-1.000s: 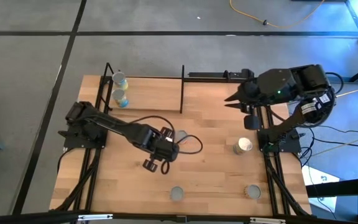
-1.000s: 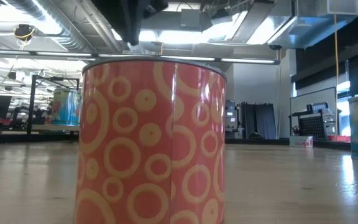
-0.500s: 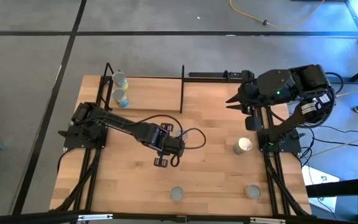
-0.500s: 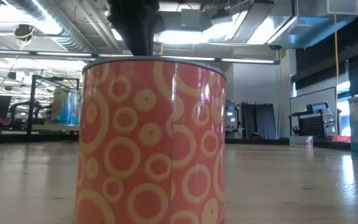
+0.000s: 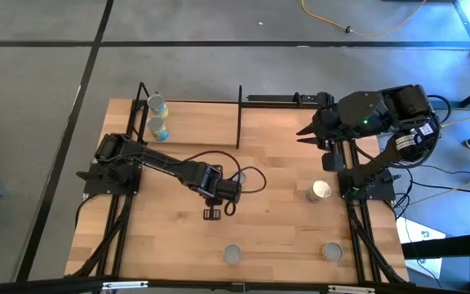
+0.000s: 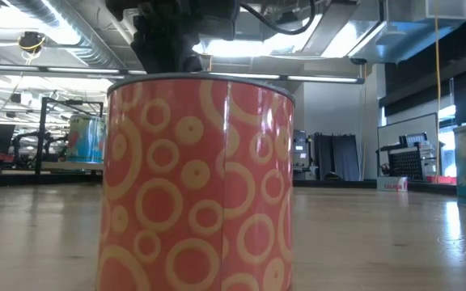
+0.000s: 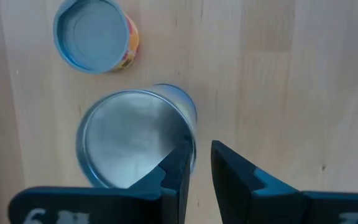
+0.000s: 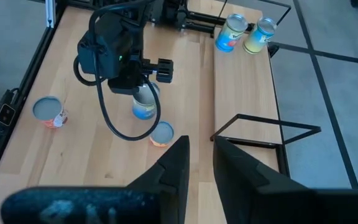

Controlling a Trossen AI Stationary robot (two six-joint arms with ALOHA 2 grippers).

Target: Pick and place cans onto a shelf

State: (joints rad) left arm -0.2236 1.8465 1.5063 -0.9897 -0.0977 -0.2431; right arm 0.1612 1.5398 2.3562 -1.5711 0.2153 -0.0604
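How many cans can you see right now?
7 cans: two on the shelf, two at the left gripper, one mid-right, two along the near edge. Others may be hidden.

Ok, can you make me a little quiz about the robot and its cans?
1. How many cans stand on the shelf?
2. True or false: the right gripper is holding a can.
3. What is the left gripper closest to? A) a blue can B) the shelf C) the floor

Key: 1) two; 2) false, it holds nothing; 3) A
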